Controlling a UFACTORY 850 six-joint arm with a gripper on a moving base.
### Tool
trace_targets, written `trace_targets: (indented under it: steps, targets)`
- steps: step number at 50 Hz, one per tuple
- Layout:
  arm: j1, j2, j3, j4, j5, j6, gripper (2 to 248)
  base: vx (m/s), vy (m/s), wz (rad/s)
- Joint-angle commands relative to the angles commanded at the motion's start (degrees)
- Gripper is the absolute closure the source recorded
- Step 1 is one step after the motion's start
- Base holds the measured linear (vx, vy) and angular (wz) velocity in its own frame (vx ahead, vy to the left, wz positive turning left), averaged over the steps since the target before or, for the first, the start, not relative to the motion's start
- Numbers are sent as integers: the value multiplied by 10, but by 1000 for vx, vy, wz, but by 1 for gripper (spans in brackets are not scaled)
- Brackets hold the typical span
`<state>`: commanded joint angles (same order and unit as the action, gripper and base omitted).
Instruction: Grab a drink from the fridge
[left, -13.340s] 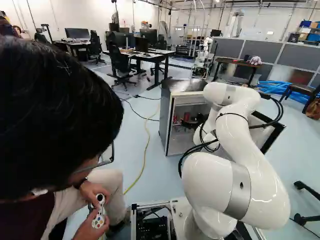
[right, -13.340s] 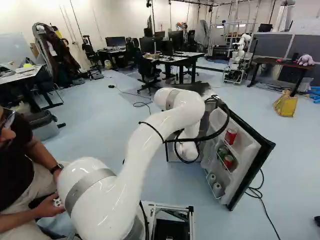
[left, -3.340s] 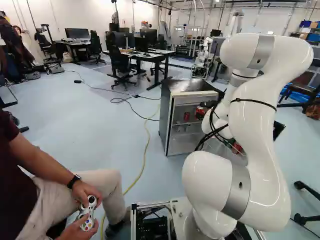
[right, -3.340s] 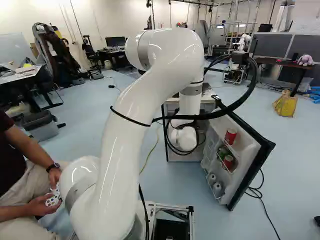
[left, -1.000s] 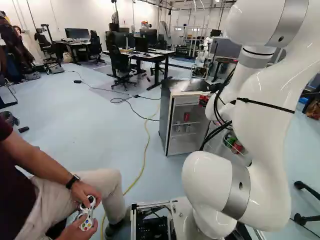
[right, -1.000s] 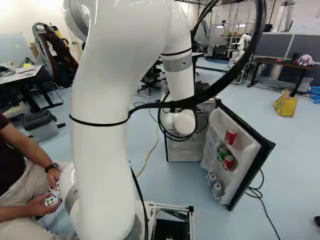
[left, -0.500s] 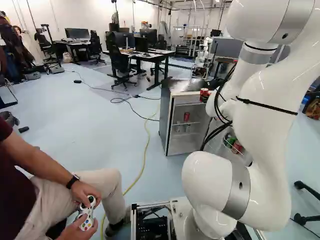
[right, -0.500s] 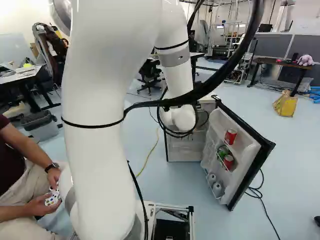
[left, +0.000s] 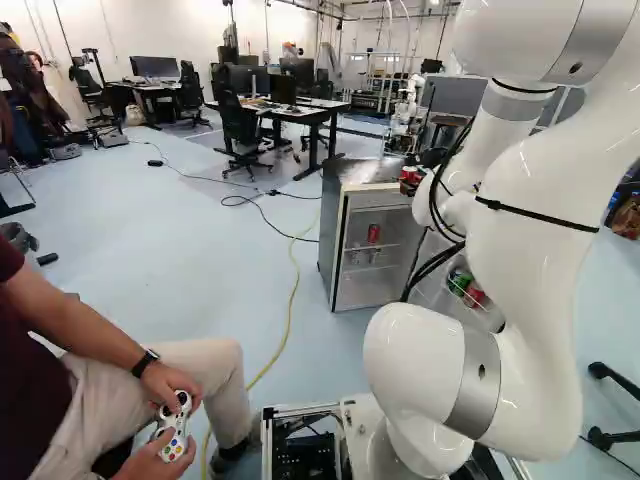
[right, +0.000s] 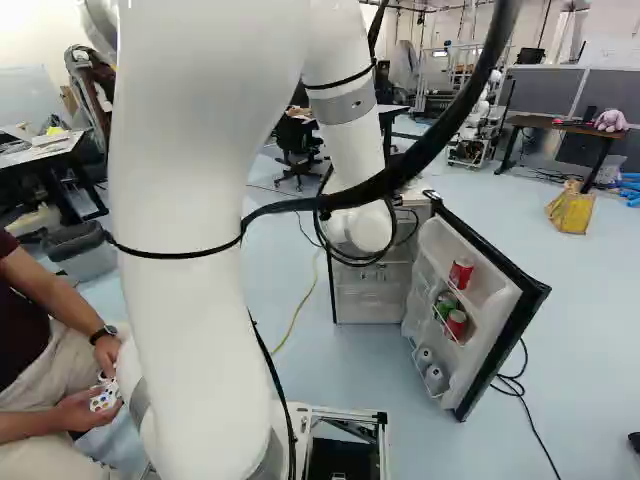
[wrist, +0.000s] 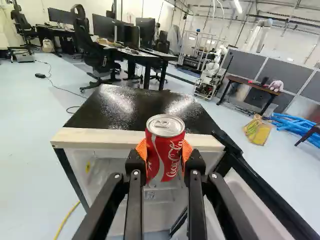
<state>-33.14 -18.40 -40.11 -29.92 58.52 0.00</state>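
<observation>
**In front of the fridge, a red can held upright between the jaws**

Between the tips of the jaws, the red can (wrist: 164, 150) stands with its long axis close to vertical, lid (wrist: 165, 125) up and pull tab showing, crosswise to the line in which the jaws reach. An orange pad (wrist: 188, 150) presses each flank, so the jaws are closed on the can's width, and its lid rises above them.

Just ahead of the jaws are the pale front edge and dark top of the fridge (left: 340, 225); whether the can touches that edge, I cannot tell.

Behind the jaws, the arm (right: 200, 300) goes up steeply from its base joint, bends high, and drops again through its forearm (right: 345, 125) to the wrist (right: 360, 228), where the jaws point forward, roughly level. Black cables loop around the wrist.

Below the jaws, another can (left: 374, 233) sits upright on an inner shelf. To their right and lower, the swung-out door (right: 500, 330) carries an upper can (right: 461, 273), a green can (right: 446, 303) and a lower red-sided can (right: 457, 323) in its racks.
</observation>
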Motion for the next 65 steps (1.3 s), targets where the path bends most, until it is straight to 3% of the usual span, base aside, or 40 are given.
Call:
trace_targets:
  steps: [65]
  targets:
    - [18,-49,-62,0,0,0,163,0,0,0]
